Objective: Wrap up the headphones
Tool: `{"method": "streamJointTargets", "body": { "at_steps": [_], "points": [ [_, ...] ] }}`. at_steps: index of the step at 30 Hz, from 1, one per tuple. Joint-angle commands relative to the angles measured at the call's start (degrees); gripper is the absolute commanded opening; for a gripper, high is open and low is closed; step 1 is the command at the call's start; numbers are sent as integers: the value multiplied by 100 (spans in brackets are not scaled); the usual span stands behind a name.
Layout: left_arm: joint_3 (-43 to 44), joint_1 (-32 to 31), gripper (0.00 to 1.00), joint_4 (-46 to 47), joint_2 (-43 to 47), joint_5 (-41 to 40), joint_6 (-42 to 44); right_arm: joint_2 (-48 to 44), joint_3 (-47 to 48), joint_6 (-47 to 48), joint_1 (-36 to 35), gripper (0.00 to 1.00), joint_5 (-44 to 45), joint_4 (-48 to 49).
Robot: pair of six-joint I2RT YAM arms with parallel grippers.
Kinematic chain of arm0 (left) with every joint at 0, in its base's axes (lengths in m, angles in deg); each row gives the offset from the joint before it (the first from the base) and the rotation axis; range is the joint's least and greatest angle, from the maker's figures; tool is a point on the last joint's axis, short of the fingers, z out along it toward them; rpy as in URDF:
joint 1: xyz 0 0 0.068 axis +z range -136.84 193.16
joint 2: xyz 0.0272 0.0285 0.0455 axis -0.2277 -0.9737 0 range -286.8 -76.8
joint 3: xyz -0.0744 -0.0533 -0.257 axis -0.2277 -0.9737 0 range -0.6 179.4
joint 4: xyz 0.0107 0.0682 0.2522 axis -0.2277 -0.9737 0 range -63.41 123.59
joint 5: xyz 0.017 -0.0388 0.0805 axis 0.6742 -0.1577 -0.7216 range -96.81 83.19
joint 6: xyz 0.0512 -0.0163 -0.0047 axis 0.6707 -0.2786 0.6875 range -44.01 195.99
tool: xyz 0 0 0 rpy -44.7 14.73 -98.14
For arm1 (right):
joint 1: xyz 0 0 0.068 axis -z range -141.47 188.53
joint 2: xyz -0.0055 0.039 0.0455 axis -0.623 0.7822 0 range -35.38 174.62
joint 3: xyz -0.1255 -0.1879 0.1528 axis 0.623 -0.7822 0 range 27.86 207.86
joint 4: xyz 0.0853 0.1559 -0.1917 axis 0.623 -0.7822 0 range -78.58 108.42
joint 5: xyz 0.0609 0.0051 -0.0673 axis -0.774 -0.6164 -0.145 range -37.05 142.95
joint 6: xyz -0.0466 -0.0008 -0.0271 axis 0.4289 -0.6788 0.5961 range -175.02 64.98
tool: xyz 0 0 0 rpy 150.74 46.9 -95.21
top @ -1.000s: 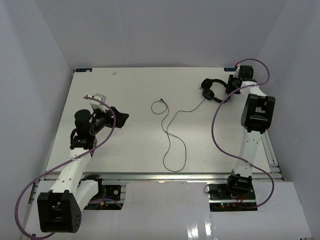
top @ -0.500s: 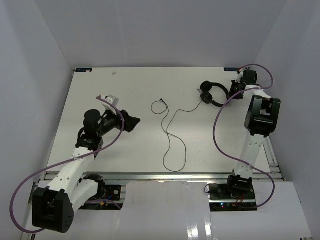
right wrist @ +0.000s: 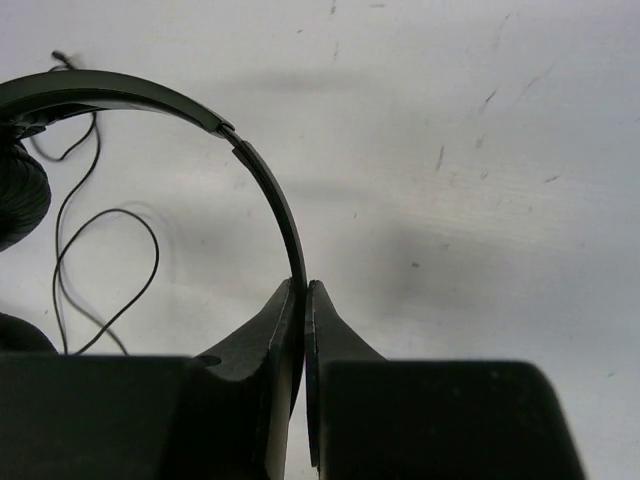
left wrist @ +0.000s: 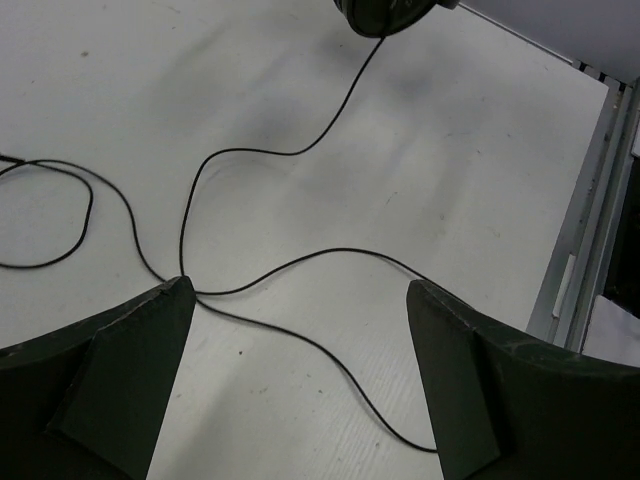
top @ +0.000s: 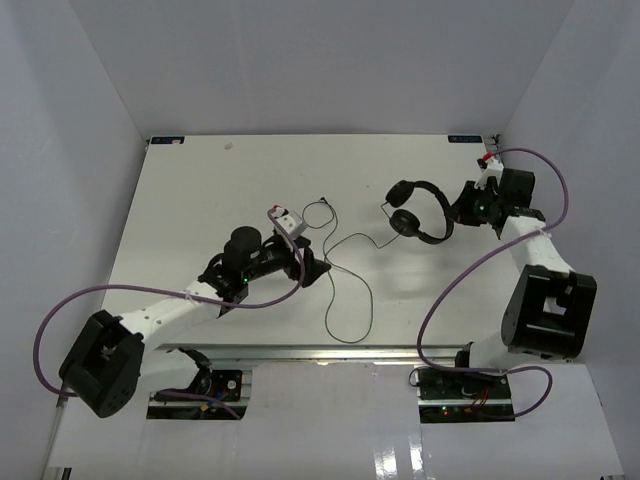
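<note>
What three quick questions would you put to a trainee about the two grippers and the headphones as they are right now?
1. True or false: the right gripper is shut on the thin headband of the small black over-ear headphones.
2. How does the left gripper stand in relation to the long thin black cord? A: shut on it. B: open over it. C: holding its plug.
3. Fill in the blank: the cord lies loose on the white ____.

Key: 1 true; 2 B; 3 table.
</note>
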Motion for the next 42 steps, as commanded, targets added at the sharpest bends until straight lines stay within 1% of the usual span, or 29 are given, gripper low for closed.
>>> {"method": "streamJointTargets", "body": {
  "at_steps": [1, 5, 8, 12, 15, 21, 24, 26, 29, 32, 38, 42],
  "points": [
    [-95, -601, 98, 1364, -406, -328, 621, -803, -403, 107, 5, 8, -589, 40],
    [-234, -1189, 98, 2337, -936, -445, 981, -1262, -405, 21, 0, 8, -978, -190],
    [-160, -1426, 98, 2998, -1508, -552, 1469, -1427, -257, -114, 9, 8, -1203, -386],
    [146, -1616, 98, 3735, -2337, -609, 1863, -1662, -28, -274, 4, 8, -1516, -670],
    [504, -1673, 98, 4192, -2911, -874, 2012, -1867, 120, -365, 0, 8, -1667, -858],
    [1204, -1713, 96, 4623, -3676, -1351, 2154, -2187, 341, -566, 9, 8, -2017, -1059],
    [1459, -1718, 91, 4605, -3933, -1411, 2116, -2293, 516, -746, 9, 8, -2248, -1072],
    [1534, -1718, 84, 4603, -4045, -1419, 2059, -2327, 615, -895, 4, 8, -2427, -1064],
    [1497, -1718, 73, 4722, -4169, -1450, 1935, -2332, 878, -1081, 0, 8, -2613, -1044],
    [1346, -1718, 67, 4958, -4297, -1549, 1791, -2281, 1216, -1216, 9, 8, -2724, -1032],
    [1208, -1697, 61, 5218, -4473, -1691, 1612, -2219, 1673, -1525, 9, 8, -2980, -1013],
    [1174, -1622, 52, 5324, -4503, -1647, 1431, -2248, 1846, -1651, 13, 8, -3099, -1020]
  ]
}}
